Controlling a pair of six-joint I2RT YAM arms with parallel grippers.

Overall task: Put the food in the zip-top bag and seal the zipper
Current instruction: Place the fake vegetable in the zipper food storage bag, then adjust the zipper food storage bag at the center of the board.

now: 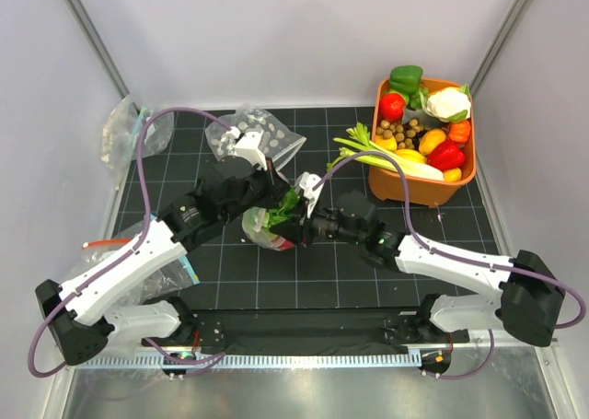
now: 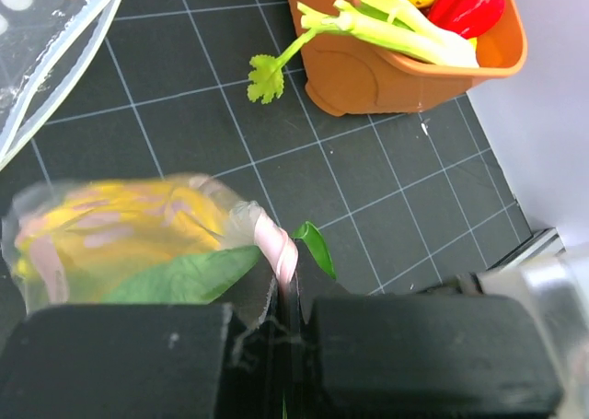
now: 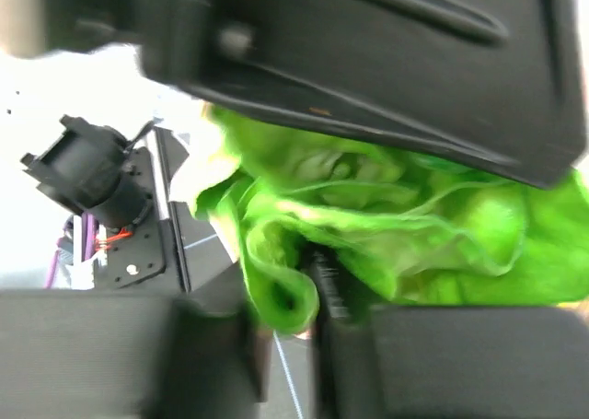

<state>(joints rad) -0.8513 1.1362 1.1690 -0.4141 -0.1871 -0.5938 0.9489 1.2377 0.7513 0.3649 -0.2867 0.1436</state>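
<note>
Mid-mat, just past the arm bases, we see the bag point(image 1: 262, 230) held between both grippers. Left gripper point(image 2: 287, 313) is closed tight, pinching the pink zip point(image 2: 278, 244) at the bag's mouth. Right gripper point(image 3: 308, 341) comes in from the right, fingers opening at the lettuce point(image 3: 368, 216).

The banana point(image 2: 120, 221) is inside the bag. The lettuce is at the mouth, and one leaf tip pokes out beside the zip.

We judge the step to be stuffing the lettuce in. To do it well:
- Pinch the zip firmly so the mouth doesn't collapse.
- Drive the lettuce deep, past the strip.
- Let go only once all leaf is below the zip, or it won't seal. The leaf is soft and may spring back.

Farther right is the basket point(image 1: 405, 191), with celery point(image 2: 368, 23) over its rim, which we don't want. Toward the back, just left of centre, a spare dotted bag point(image 1: 276, 141) lies on the mat point(image 1: 322, 272).
</note>
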